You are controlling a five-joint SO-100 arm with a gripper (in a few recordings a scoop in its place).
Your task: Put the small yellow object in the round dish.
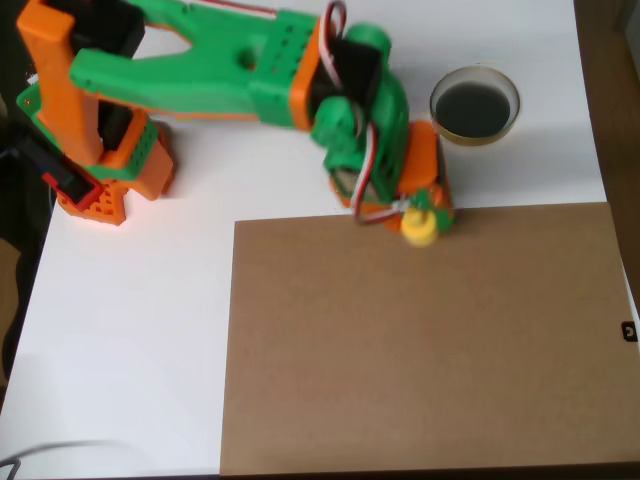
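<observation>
Small yellow object (420, 230), plastic, pinched in gripper (424, 214) jaws over brown board (420, 350); round dish (475, 104) w/ tan rim, dark inside.

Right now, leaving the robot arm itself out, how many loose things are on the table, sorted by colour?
Yellow: 1, the small yellow piece at the gripper tip.
Tan with a dark inside: 1, the round dish, apart from the arm.
Brown: 1, the flat board on the white table.
Total: 3
</observation>
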